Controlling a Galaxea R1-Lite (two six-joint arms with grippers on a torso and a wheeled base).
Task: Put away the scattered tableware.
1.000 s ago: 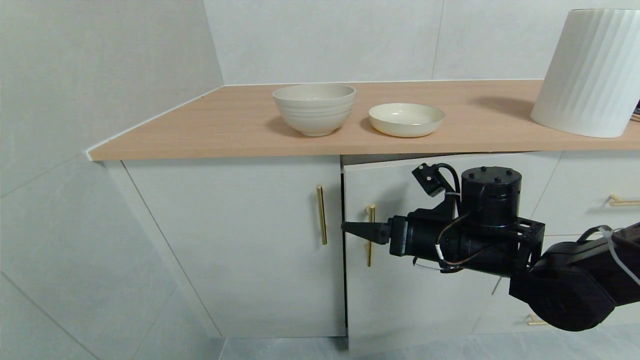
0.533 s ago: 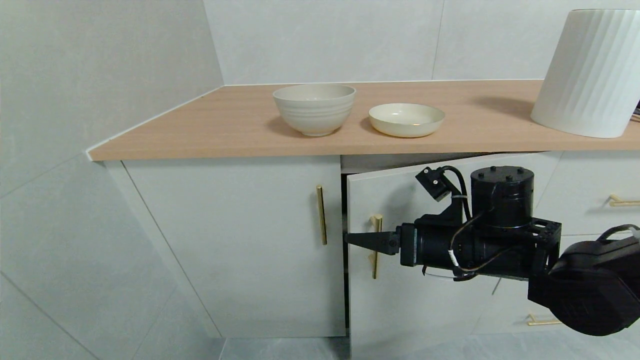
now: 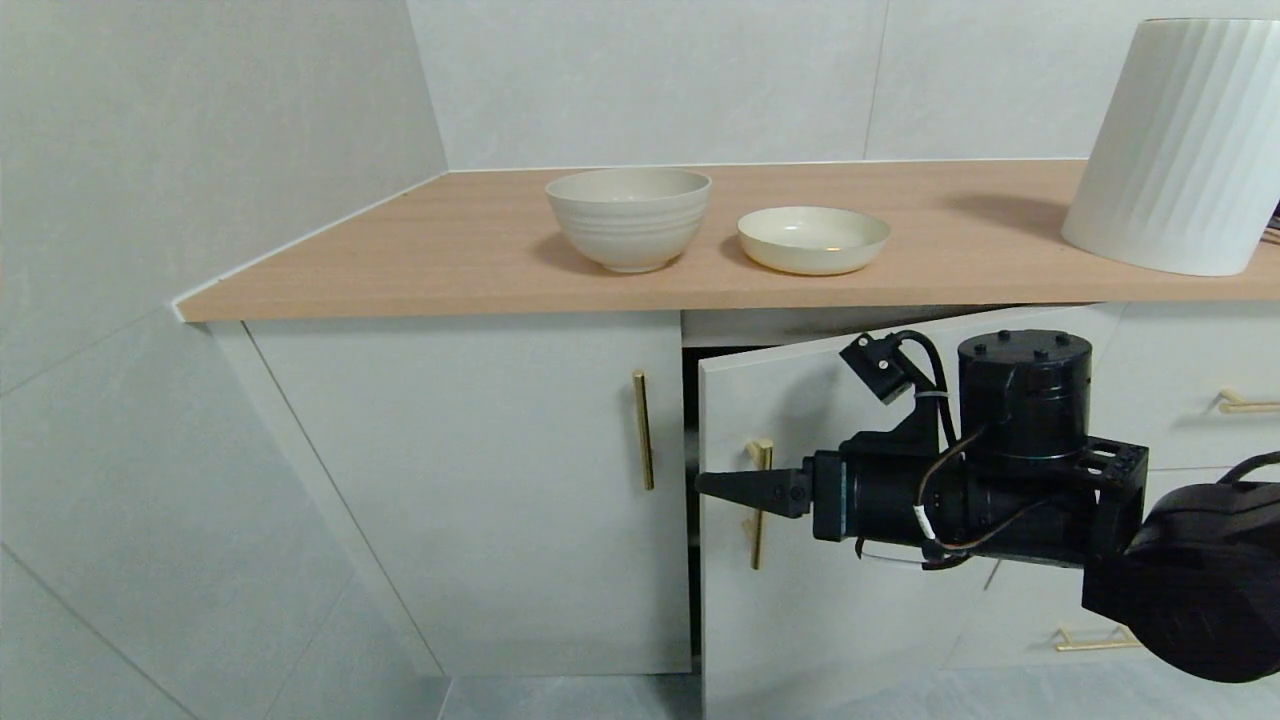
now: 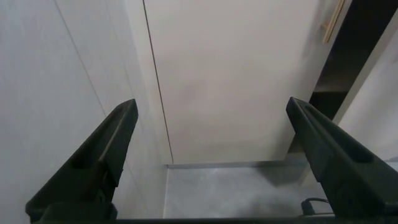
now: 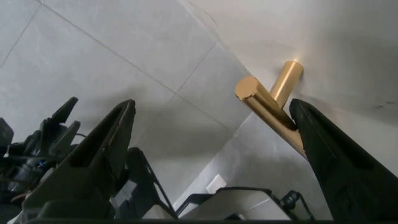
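Upper middle of head view: big cream ribbed bowl [image 3: 628, 215] and small flat cream dish [image 3: 813, 238] sit apart on brown wood counter [image 3: 400, 265]. Lower right: black right gripper [image 3: 712, 485] at gold bar handle [image 3: 759, 505] of white cupboard door [image 3: 850, 620], door partly open.
Left wrist view: left gripper [image 4: 211, 106] fingers wide apart, facing other shut door [image 4: 230, 81].
Right wrist view: fingers wide apart, handle between them.

The right end effector [image 5: 211, 106], fingers spread wide, brackets a brass handle [image 5: 273, 99] on a pale cabinet door [image 5: 348, 37] — the bar hard by one finger — with grey tiles [image 5: 124, 50] beyond.
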